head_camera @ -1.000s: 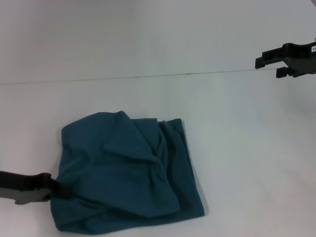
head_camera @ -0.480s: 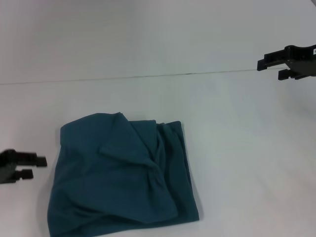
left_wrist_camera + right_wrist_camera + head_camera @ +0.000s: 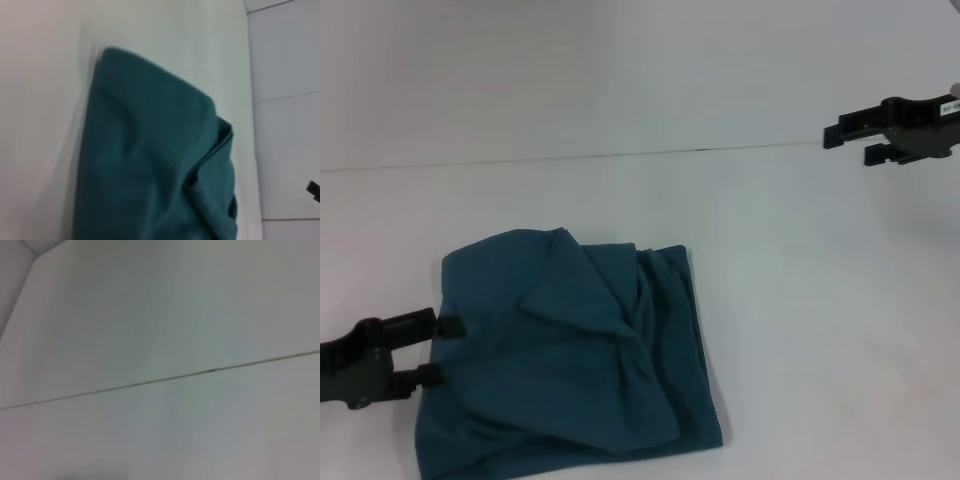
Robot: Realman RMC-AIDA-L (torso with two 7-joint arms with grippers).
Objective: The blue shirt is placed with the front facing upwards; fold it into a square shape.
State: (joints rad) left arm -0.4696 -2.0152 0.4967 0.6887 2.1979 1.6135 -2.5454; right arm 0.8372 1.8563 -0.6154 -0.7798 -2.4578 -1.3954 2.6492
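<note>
The blue shirt [image 3: 570, 350] lies on the white table as a rumpled, roughly rectangular bundle, with a loose flap creased across its top; no print shows. My left gripper [image 3: 448, 350] is open at the shirt's left edge, its two fingertips reaching just over the cloth without closing on it. The left wrist view shows the shirt [image 3: 150, 160] close up with a layered folded edge. Far from the shirt, my right gripper [image 3: 848, 147] hovers open at the upper right with nothing between its fingers. The right wrist view shows only bare table.
A thin dark seam [image 3: 620, 153] crosses the white table [image 3: 800, 330] behind the shirt, and it also shows as a seam [image 3: 200, 372] in the right wrist view. Nothing else stands on the surface.
The left gripper let go of the shirt's left edge, drew back to the left, then came right again to that edge. The shirt settled slightly. The right gripper drifted a little left.
</note>
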